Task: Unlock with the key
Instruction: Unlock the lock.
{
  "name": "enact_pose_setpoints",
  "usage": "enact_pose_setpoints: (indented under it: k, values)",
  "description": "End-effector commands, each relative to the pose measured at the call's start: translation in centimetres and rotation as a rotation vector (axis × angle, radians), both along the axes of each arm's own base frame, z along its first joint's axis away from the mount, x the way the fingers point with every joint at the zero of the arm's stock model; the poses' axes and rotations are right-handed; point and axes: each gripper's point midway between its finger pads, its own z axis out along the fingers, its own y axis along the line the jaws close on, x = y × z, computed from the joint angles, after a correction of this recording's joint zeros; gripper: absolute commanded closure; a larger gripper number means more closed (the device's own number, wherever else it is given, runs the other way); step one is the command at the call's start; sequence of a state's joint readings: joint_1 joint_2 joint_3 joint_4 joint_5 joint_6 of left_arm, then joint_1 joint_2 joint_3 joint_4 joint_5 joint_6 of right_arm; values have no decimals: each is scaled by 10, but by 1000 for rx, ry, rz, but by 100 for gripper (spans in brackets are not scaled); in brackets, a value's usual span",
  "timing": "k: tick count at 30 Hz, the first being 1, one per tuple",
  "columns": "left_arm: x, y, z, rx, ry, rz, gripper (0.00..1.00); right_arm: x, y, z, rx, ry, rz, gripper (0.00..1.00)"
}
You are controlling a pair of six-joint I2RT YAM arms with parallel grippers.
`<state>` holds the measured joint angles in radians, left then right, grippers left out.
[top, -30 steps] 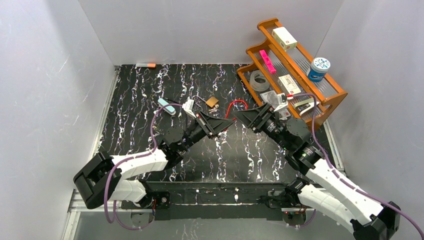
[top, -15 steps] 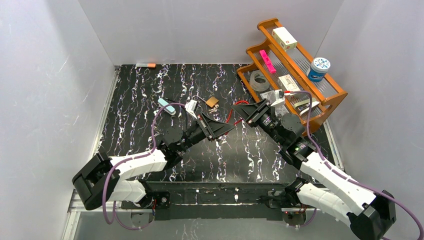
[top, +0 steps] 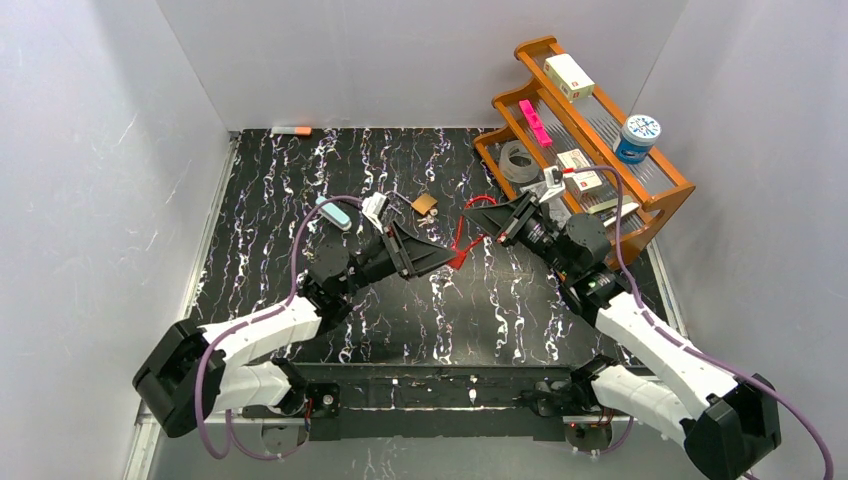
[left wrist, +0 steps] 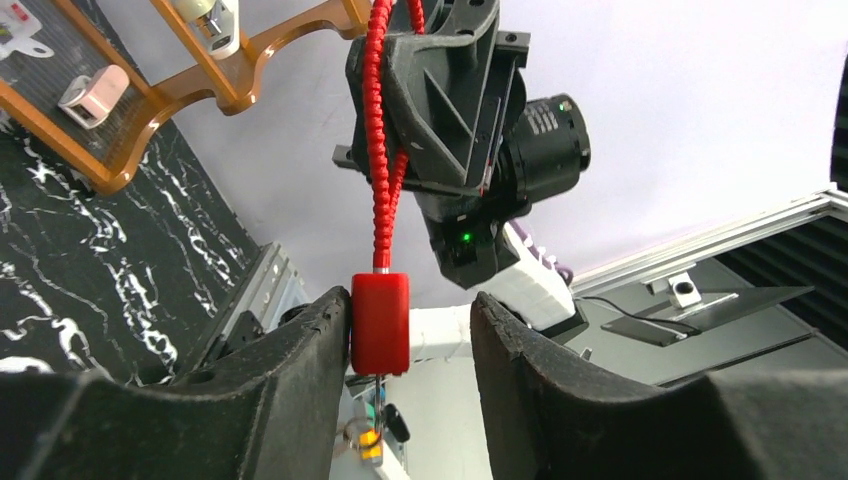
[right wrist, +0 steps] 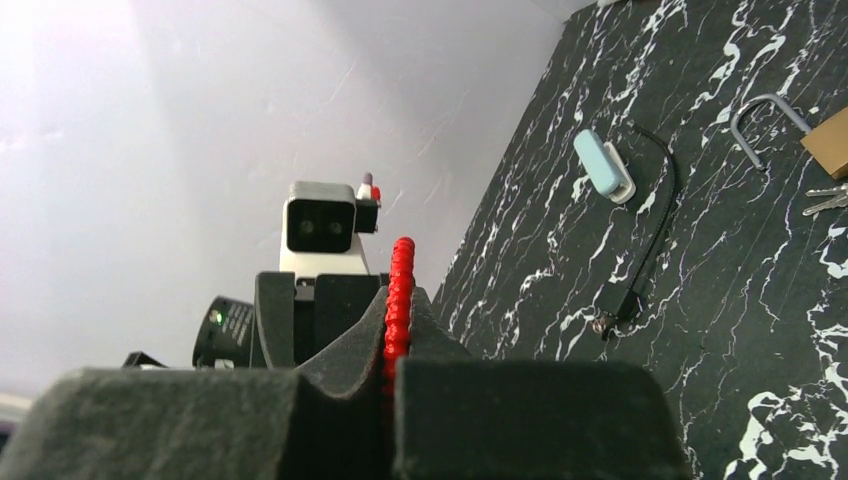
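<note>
**Task item.** The red cable lock is held in the air above the tabletop (top: 280, 200). It is between the two arms, near the wooden rack (top: 680, 190) on the side that faces the open tabletop.

**Right arm.** The right fingers (right wrist: 520, 420) are pressed together on the red cable (right wrist: 400, 285). The cable is pinched in the seam between them and projects past their tips.

**Left arm.** The left fingers (left wrist: 290, 380) are held apart. The red lock body (left wrist: 380, 322) hangs at the cable's end between them. It touches one finger, and a clear gap is left to the other.

**Key.** A key (left wrist: 372, 440) is seen directly beneath the lock body, joined to it by a thin metal shank. How far it is seated cannot be told.

**Other items.**
- A brass padlock (top: 425, 203) lies flat on the tabletop, near the rack and farther from the arm bases than the cable lock.
- A small bunch of keys (right wrist: 825, 200) lies just beside the padlock.
- A light blue device (top: 333, 213) and a separate black cord lie well apart from the rack, beyond the padlock.
- A pink item (top: 533, 122), a roll of tape (top: 517, 160) and a blue-lidded jar (top: 637, 137) are carried on the rack.
</note>
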<state>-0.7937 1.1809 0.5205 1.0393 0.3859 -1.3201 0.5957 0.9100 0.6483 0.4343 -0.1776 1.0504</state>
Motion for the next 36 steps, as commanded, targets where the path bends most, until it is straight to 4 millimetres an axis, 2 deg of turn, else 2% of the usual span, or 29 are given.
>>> enact_pose_setpoints:
  k: [1, 6, 11, 17, 23, 27, 31, 32, 33, 35, 36]
  values:
    - [-18, 11, 31, -1, -120, -104, 55, -9, 5, 32, -13, -160, 144, 99]
    - [-17, 0, 25, 71, -115, -157, 55, -17, 13, 36, -23, -202, 251, 99]
    - [-12, -9, 13, 106, -75, -193, 55, -17, 17, 35, -18, -195, 285, 99]
    - [-16, -14, 2, 137, -57, -250, 55, -13, 21, 33, -20, -156, 300, 99]
    - [-25, -12, 3, 149, -95, -283, 59, -3, 25, 24, -38, -83, 296, 99]
    - [-28, -9, 4, 170, -121, -285, 75, -1, 27, 20, -43, -69, 309, 99]
    - [-24, -9, 3, 192, -135, -262, 98, -2, 29, 20, -48, -74, 330, 99]
    - [-22, -9, 5, 191, -140, -245, 100, -3, 29, 19, -52, -72, 333, 96]
    - [-19, -8, 7, 188, -145, -221, 100, -4, 28, 18, -55, -73, 333, 83]
    - [-10, -5, 11, 181, -150, -154, 100, -6, 24, 16, -51, -76, 309, 49]
    - [-6, -4, 13, 178, -156, -117, 100, -10, 19, 19, -42, -93, 290, 36]
